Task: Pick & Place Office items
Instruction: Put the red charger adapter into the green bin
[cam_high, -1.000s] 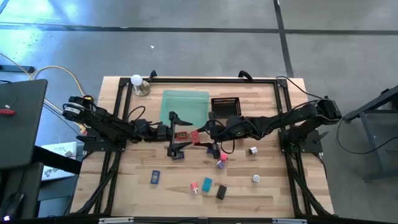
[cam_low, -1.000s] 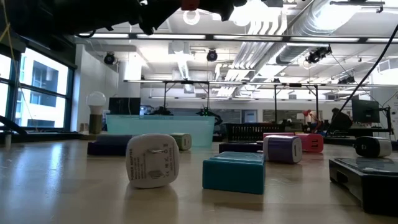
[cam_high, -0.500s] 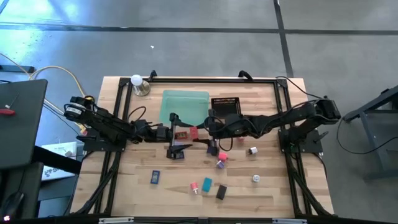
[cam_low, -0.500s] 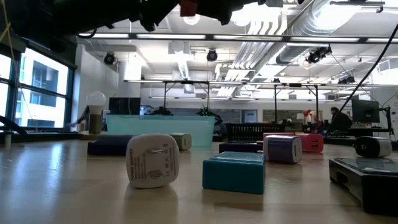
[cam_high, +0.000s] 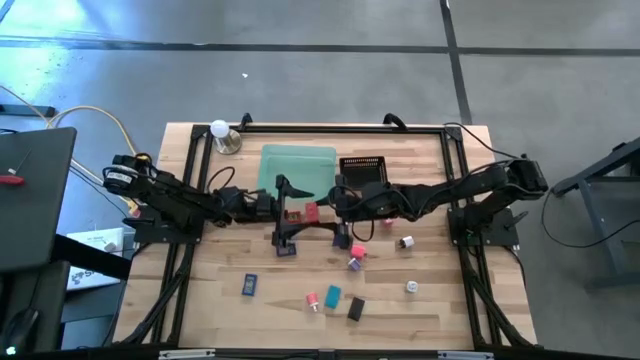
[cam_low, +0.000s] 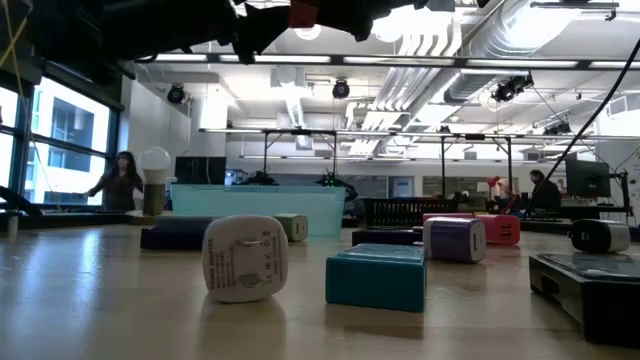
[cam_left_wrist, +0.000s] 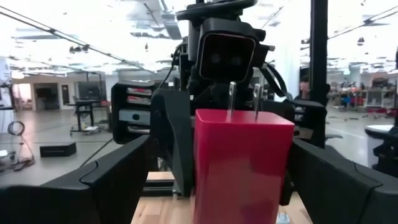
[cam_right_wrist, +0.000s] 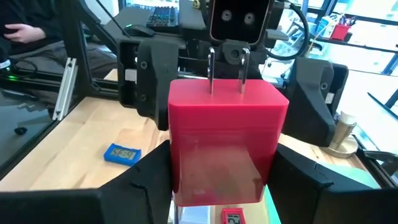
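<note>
The red plug block (cam_right_wrist: 227, 140) hangs above the table beside the green tray (cam_high: 297, 170), pinched in our right gripper (cam_high: 318, 212); our left gripper (cam_high: 283, 213) faces it, fingers spread and empty; we judge a handover underway; next, the left closes before the right releases.

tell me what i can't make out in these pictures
- High view: the red charger block sits between the two arms; they hide whether the left fingers touch it.
- Low view: the charger is cut off by the top edge.
- Right wrist view: its lower end is hidden between the right fingers.
- High view: small items like the white one are too small to identify.
</note>
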